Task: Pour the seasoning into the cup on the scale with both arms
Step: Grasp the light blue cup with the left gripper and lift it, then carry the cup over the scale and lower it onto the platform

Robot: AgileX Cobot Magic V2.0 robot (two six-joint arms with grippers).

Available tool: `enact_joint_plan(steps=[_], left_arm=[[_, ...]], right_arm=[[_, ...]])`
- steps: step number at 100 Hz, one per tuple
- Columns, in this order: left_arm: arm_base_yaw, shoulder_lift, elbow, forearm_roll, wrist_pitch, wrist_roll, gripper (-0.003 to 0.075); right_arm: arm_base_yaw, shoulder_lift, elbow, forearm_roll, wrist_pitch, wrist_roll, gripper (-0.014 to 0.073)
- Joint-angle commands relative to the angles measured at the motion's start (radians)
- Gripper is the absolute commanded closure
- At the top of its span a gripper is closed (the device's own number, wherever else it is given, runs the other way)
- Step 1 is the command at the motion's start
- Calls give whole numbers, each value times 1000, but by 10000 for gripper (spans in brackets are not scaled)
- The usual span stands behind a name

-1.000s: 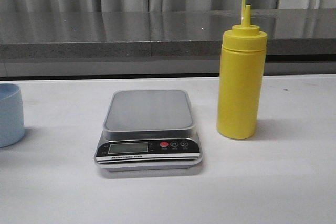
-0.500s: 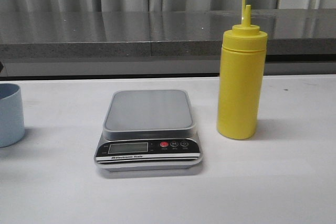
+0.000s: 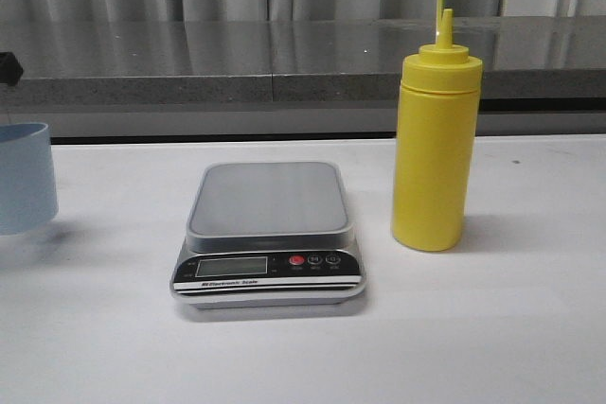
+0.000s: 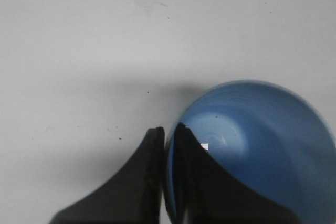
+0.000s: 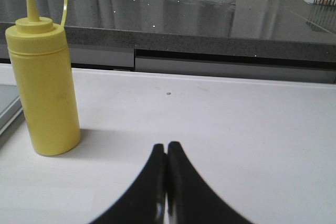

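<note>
A: Starting at far L, front view. We are seeing the cup (image 3: 26, 178) at the frame edge, its base sitting above its shadow on the table (image 3: 492, 328), i.e. off the surface.

B: Confirming via L wrist cam: the left gripper (image 4: 167, 135) is pinching the cup wall, one finger outside, one inside the rim. Jaws narrow, clamped on the wall.

A: Centre: the scale (image 3: 269, 234) is lying flat w/ platform bare, display and buttons facing us. Cup is well apart from it, to its L.

B: R of the scale, we are seeing the seasoning (image 3: 434, 144) standing upright on the table, near the scale, not touching. Cap is standing up on its stalk beside the nozzle.

A: R wrist cam: the right gripper (image 5: 167, 153) is showing both fingers pressed together, holding nothing. Bottle is well apart from it.
</note>
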Motion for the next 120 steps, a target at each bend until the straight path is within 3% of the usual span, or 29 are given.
enact_joint_plan(steps=[1, 15, 39, 58, 88, 120], left_arm=[[-4, -39, -75, -36, 62, 0, 738], [-71, -39, -162, -39, 133, 4, 738], [-277, -37, -285, -39, 96, -3, 738], [-385, 27, -373, -39, 79, -5, 738], [-472, 145, -446, -18, 66, -5, 738], [-494, 199, -446, -2, 28, -5, 738]], right_arm=[[-9, -16, 1, -8, -88, -11, 715], [-9, -16, 1, -8, -88, -11, 715], [-9, -16, 1, -8, -88, -11, 715], [-9, -16, 1, -8, -88, -11, 715], [-9, -16, 1, -8, -88, -11, 715], [-9, -16, 1, -8, -88, -11, 715]])
